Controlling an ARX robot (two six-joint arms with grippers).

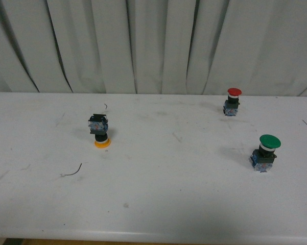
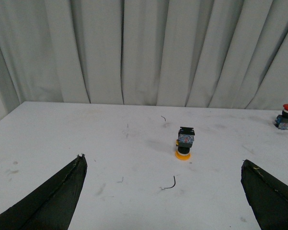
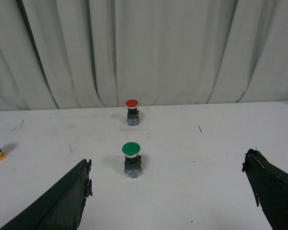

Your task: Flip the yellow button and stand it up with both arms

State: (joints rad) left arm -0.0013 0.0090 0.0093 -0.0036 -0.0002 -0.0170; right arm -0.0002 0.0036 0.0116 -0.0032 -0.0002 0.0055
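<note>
Yellow button point(image 2: 184, 143) sits cap-down ahead of released left claw point(image 2: 163, 159), likely light, rigid, tippy; grip its block; right claw point(image 3: 167, 156) released too.

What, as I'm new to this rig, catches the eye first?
Three push-buttons on a white table: the yellow button, at left, stands upside down on its cap; the red button and green button, at right, stand cap-up. The left gripper and right gripper hang open, touching nothing.

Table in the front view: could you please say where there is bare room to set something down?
The widest bare patch lies between the yellow button and the green button, reaching the near edge of the table. The right side, near the red button, is busiest; a wire scrap lies front-left.
</note>
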